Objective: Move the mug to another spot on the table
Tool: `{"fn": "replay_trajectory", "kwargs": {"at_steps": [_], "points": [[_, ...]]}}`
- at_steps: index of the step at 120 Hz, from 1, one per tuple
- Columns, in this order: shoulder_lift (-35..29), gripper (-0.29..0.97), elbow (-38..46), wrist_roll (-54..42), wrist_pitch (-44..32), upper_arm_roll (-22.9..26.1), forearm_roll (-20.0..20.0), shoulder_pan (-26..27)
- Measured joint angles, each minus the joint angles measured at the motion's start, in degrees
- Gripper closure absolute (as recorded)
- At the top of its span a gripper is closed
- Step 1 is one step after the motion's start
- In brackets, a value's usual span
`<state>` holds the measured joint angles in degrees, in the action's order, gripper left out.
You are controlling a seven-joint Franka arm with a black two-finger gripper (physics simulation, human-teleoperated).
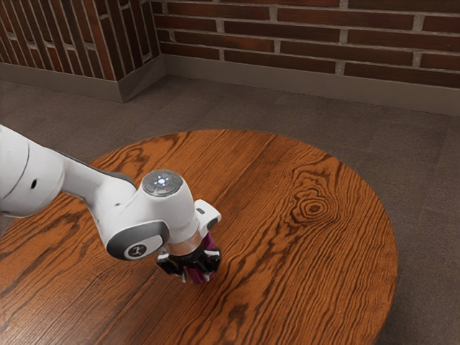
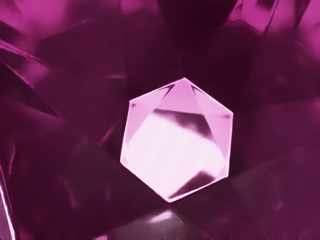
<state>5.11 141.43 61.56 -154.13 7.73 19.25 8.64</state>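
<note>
1. A brick wall runs along the back of the room, with grey carpeted floor below it.
2. A round wooden table with bold grain and a dark knot takes up the middle of the exterior view.
3. The white arm comes in from the exterior view's left and bends down over the tabletop, its wrist pointing straight at the wood.
4. The black gripper sits low at the end of the arm, close over the table, a bit toward the exterior view's left of the table's middle and nearer its front edge.
5. The mug is magenta and faceted. It sits directly under the hand, with slivers of it peeking out around the black gripper.
6. From here I cannot tell whether the gripper has hold of the mug or is loose about it; the hand covers that part.
7. In the wrist view the camera looks down into the mug, its dark purple walls sloping to a pale six-sided bottom.
</note>
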Motion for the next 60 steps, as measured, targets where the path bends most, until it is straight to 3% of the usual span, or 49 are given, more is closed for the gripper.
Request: {"fn": "replay_trajectory", "kwargs": {"at_steps": [38,60], "points": [[-3.49,0.58,-0.90,2.91,2.06,-0.14,1.02,0.03],[-4.68,0.59,-1.80,3.33,3.57,-1.53,2.57,1.17]]}}
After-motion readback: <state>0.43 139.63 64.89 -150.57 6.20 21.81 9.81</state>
